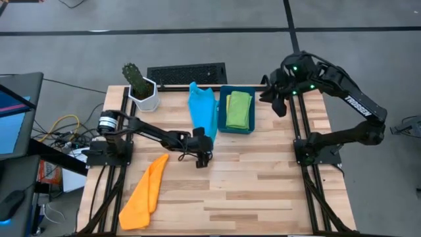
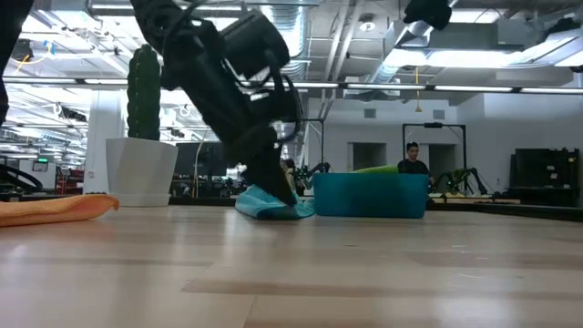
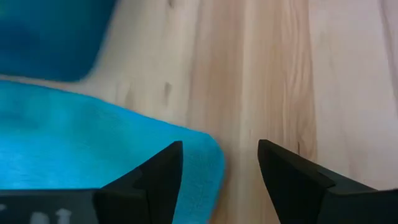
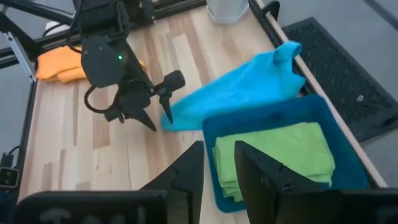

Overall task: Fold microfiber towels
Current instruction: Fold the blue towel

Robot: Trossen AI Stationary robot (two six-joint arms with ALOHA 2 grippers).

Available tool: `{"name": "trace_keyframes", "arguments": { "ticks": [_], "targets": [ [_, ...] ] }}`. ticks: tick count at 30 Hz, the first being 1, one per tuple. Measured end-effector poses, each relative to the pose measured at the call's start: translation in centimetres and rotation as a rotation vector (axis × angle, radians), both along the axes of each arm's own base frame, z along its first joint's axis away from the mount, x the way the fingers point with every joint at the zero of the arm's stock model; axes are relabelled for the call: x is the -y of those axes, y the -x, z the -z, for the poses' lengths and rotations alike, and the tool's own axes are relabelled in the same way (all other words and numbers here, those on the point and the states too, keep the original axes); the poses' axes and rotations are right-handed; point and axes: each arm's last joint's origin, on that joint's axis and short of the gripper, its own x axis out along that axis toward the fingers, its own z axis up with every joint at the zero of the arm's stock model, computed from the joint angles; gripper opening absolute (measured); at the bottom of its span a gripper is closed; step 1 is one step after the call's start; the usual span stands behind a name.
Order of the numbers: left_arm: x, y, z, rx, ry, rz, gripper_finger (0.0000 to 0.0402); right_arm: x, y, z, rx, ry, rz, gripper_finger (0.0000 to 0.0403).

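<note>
1. My left fingers (image 3: 158,171) are spread wide with nothing between them; my left gripper (image 1: 205,153) hangs low over the wooden table (image 1: 263,191), right at the near corner of the light blue towel (image 1: 202,112).
2. My right gripper (image 1: 281,99) waits high above the table's far right corner. Its fingers sit part open and hold nothing.
3. The light blue towel lies long and rumpled, its far end draped over the table's back edge, just beside the blue bin (image 1: 237,128).
4. A green towel (image 1: 239,109) sits folded inside the bin, so I judge that one finished.
5. The orange towel (image 1: 146,193) lies bunched at the near left, well apart, unfolded. At least two towels are left.
6. The right wrist view shows the green towel's neat layers (image 4: 273,155); the low view shows only a green sliver above the bin wall.
7. The left wrist view shows the blue corner right at one finger.
</note>
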Motion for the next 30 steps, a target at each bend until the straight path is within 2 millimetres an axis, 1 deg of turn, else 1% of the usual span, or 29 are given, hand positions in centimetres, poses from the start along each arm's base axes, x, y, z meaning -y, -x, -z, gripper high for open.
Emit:
{"name": "trace_keyframes", "arguments": {
  "ticks": [2, 4, 6, 9, 10, 12, 15, 16, 18, 20, 22, 27, 30],
  "targets": [
    [0.2, 0.0, 0.8, -0.022, -0.029, -0.028, 0.0204, -0.2, 0.0, 0.1, -0.008, -0.005, -0.009, 0.0114],
    [0.2, -0.1, 1.1, -0.019, -0.056, -0.073, 0.0203, -0.3, -0.1, 0.1, -0.008, -0.012, -0.012, 0.0114],
    [0.1, -0.1, 1.1, -0.020, -0.038, -0.100, 0.0202, -0.5, -0.1, 0.1, -0.007, -0.023, -0.012, 0.0114],
    [0.0, 0.0, 1.1, -0.016, -0.024, -0.134, 0.0181, -0.7, -0.2, 0.1, -0.009, -0.033, -0.015, 0.0114],
    [-0.1, 0.0, 1.1, -0.015, -0.023, -0.151, 0.0166, -0.8, -0.3, 0.1, -0.009, -0.037, -0.016, 0.0114],
    [-0.1, 0.1, 1.2, -0.025, -0.011, -0.186, 0.0125, -1.0, -0.4, 0.2, -0.012, -0.047, -0.019, 0.0114],
    [-0.1, 0.4, 1.4, -0.047, 0.020, -0.233, 0.0041, -1.3, -0.8, 1.1, -0.043, -0.069, -0.035, 0.0114],
    [-0.1, 0.5, 1.4, -0.053, 0.030, -0.246, 0.0022, -1.4, -1.0, 1.5, -0.056, -0.080, -0.038, 0.0114],
    [0.0, 0.6, 1.5, -0.062, 0.064, -0.256, 0.0011, -1.6, -1.4, 2.6, -0.072, -0.101, -0.044, 0.0114],
    [0.6, 0.8, 1.6, -0.082, 0.092, -0.253, 0.0005, -1.8, -2.1, 3.8, -0.083, -0.117, -0.055, 0.0114],
    [1.7, 1.1, 1.7, -0.113, 0.087, -0.248, 0.0003, -2.2, -2.9, 5.0, -0.078, -0.118, -0.080, 0.0114],
    [5.2, 2.6, 2.0, -0.210, 0.048, -0.184, 0.0001, -3.7, -5.8, 8.2, 0.006, -0.107, -0.162, 0.0114],
    [7.4, 3.5, 2.1, -0.238, 0.020, -0.155, 0.0001, -4.6, -7.3, 9.6, 0.052, -0.111, -0.194, 0.0114]
  ]
}}
